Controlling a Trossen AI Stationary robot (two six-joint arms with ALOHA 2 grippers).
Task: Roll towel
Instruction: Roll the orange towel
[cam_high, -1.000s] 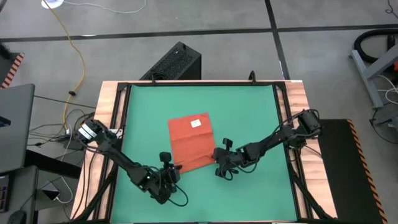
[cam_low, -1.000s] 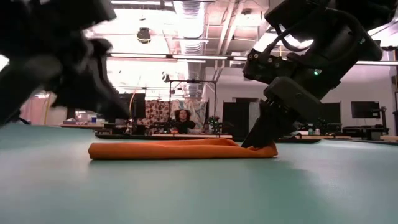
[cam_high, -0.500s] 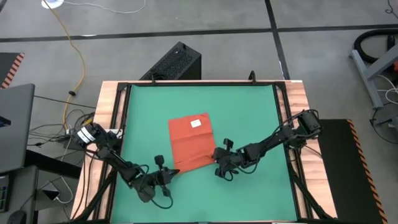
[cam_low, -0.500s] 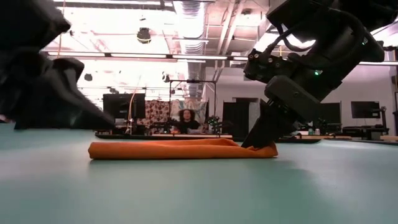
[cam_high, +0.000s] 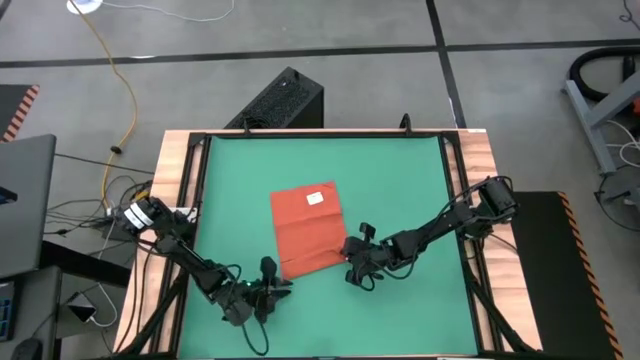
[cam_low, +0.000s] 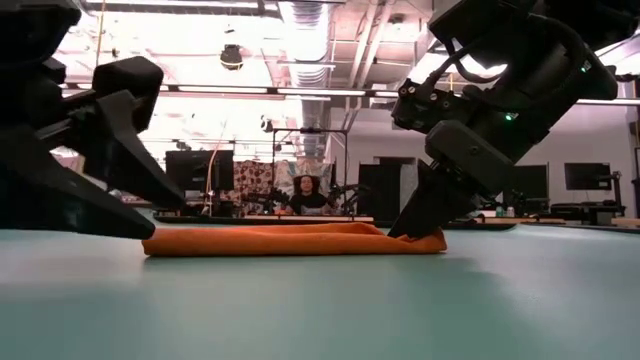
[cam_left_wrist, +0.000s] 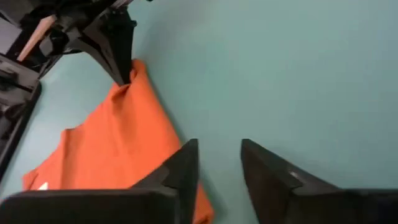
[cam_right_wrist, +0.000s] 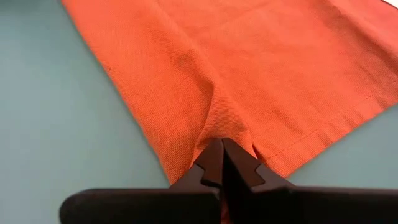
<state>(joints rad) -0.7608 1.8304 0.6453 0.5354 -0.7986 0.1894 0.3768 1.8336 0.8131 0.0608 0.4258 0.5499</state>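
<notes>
The orange-red towel (cam_high: 308, 232) lies flat on the green mat (cam_high: 400, 180), its white tag (cam_high: 318, 198) near the far edge. My right gripper (cam_high: 349, 268) is shut on the towel's near right corner. My left gripper (cam_high: 279, 290) stands open just off the near left corner (cam_high: 287, 274), low over the mat and pointing toward the towel. In the left wrist view its fingers (cam_left_wrist: 186, 168) stand by that corner; whether they touch the cloth I cannot tell. The low view shows the towel (cam_low: 280, 240) as a flat strip between both grippers. My right gripper pinches the towel's near right corner (cam_right_wrist: 225, 129) between its two fingers. The fingers slant down onto it from the table's right side. The cloth puckers into a small ridge running up to the fingertips (cam_right_wrist: 211, 158). The rest of the towel lies on the mat.
A raised black frame (cam_high: 185, 200) borders the mat on all sides. A black box (cam_high: 285, 100) stands on the floor beyond the far edge. Bare mat lies to the left, right and far side of the towel.
My left gripper has drawn back from the towel's near left edge toward the table's near edge, sunk lower, and turned to point at the towel. Its fingers have opened. My right gripper and the towel have kept still.
</notes>
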